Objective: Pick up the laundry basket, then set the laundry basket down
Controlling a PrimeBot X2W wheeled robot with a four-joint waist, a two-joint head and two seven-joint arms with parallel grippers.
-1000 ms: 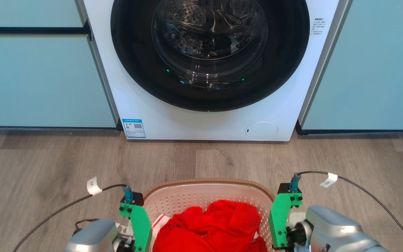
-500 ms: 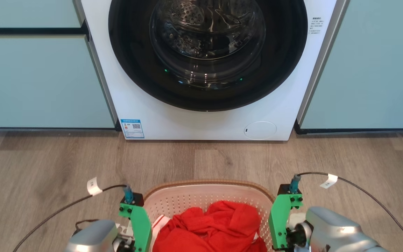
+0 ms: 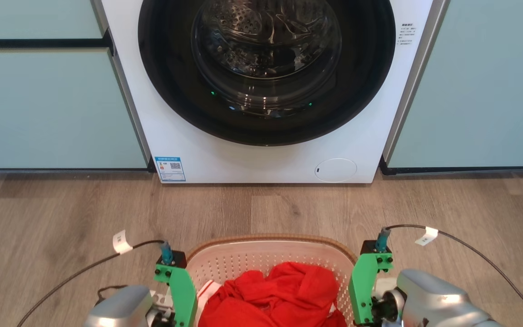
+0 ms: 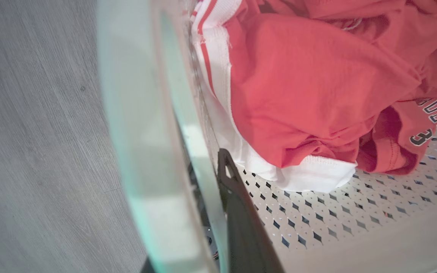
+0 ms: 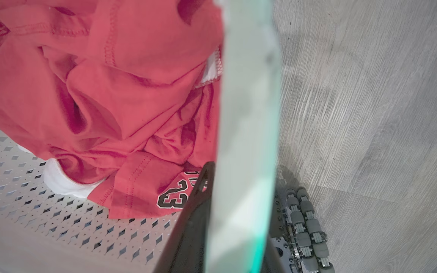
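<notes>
A white front-loading washing machine takes the 12 o'clock of the head view, its round glass door dark and glossy, with pale blue-green cabinet fronts beside it at 9 and 3 o'clock. A grey-brown wooden floor spans the lower half. At 6 o'clock, squarely before the machine and well apart from it, is the laundry basket, white perforated walls under a brown woven-look rim, its near part cut off by the frame edge; whether its base touches the floor I cannot tell. In it lies a crumpled red garment with white striped trim and dark numerals. Silver forearms with green brackets flank the basket at 7 and 5 o'clock. In the left wrist view the left gripper straddles the basket's blurred pale rim, jaws narrow and clamped on it, one dark finger inside against the perforated wall, the other hidden behind the rim. The right gripper grips the opposite rim the same way, jaws narrow, its inner finger just beside the garment's numerals. Thin black cables with white tags arc outward from both brackets. A small blue sticker marks the machine's 7 o'clock corner
</notes>
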